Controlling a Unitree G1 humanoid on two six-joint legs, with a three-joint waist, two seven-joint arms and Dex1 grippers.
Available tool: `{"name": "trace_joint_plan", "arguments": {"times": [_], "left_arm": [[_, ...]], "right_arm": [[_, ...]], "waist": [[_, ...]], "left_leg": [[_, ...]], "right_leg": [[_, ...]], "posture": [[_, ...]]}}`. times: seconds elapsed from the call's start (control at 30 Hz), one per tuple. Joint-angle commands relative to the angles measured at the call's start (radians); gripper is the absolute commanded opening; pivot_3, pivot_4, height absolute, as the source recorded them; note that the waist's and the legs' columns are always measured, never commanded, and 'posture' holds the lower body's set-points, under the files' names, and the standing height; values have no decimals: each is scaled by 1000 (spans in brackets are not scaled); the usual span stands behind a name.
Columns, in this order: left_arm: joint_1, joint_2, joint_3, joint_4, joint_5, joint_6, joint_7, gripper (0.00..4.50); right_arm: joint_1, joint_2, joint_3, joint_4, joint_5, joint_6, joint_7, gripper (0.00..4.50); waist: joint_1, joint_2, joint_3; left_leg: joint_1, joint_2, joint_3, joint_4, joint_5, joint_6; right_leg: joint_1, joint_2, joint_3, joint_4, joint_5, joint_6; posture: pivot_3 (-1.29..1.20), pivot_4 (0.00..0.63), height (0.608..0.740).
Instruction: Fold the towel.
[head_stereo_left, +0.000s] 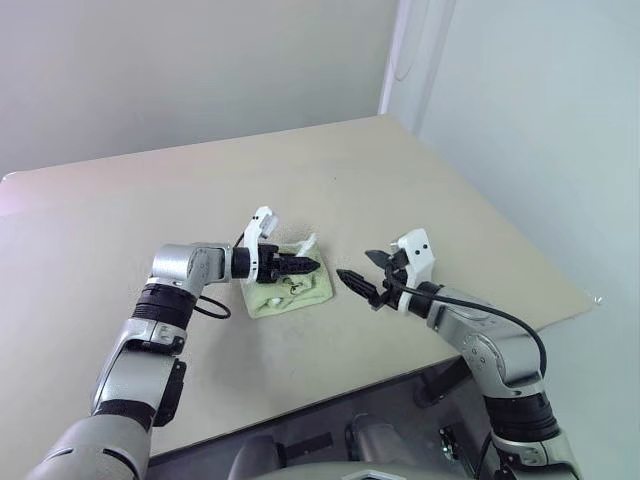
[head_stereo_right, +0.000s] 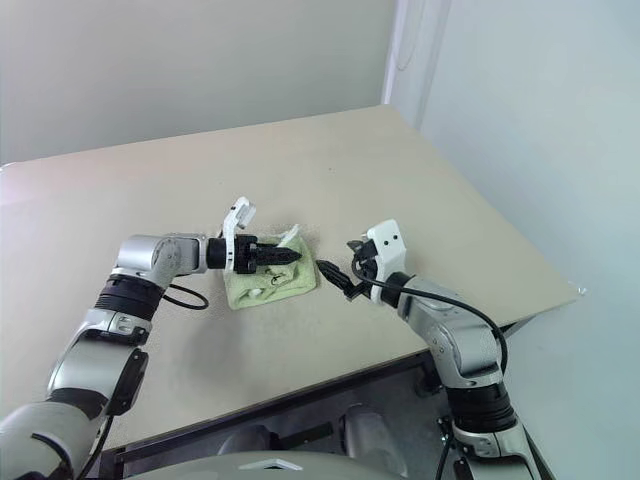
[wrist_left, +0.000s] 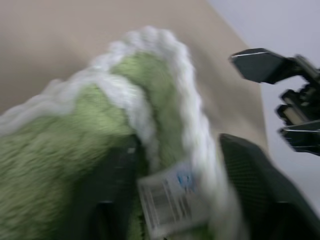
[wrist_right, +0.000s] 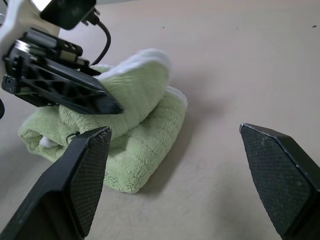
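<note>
Left pincer on folded towel; orientation unclear.

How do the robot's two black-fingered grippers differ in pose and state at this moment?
The left gripper reaches over the pale lime-green terry towel, its fingers either side of a raised fold; the right gripper hangs beside the towel, apart from it. The right's jaws gape wide and empty; the left's spread less. Both point inward.

A beige table fills most of the scene, its surface plain and matte. Behind it rises a pale wall, and a white door frame stands at the far right corner.
</note>
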Motion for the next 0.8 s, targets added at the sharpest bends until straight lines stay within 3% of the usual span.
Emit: {"name": "trace_joint_plan", "arguments": {"times": [0.03,0.07,0.43,0.6,0.8], "left_arm": [[0,30,44,-88,-48,30,-48,3907],[-5,34,62,-106,-63,42,-49,4181],[-64,62,176,-176,-102,58,13,4181],[52,149,184,-265,30,-204,65,4181],[252,293,147,-377,177,-492,35,4181]], "right_arm": [[-23,-3,-3,-3,-3,-17,-1,4302],[-23,-3,-5,1,-3,-19,0,4302],[-73,16,-26,49,9,-37,2,4302],[-143,60,-91,12,125,33,1,4302],[-274,100,-62,24,220,131,10,4302]], "waist": [[-1,0,0],[0,0,0],[0,0,0],[-8,2,0],[0,2,0]], "left_leg": [[0,0,0,0,0,0],[0,0,0,0,0,0],[0,0,0,1,0,0],[2,0,0,-1,0,0],[1,1,0,-1,0,0]], "right_leg": [[0,0,0,0,0,0],[0,0,0,0,0,0],[0,0,0,0,1,3],[0,0,1,0,3,2],[0,0,0,0,3,0]], "posture": [[0,0,740],[0,0,740],[0,0,740],[0,0,740],[0,0,740]]}}
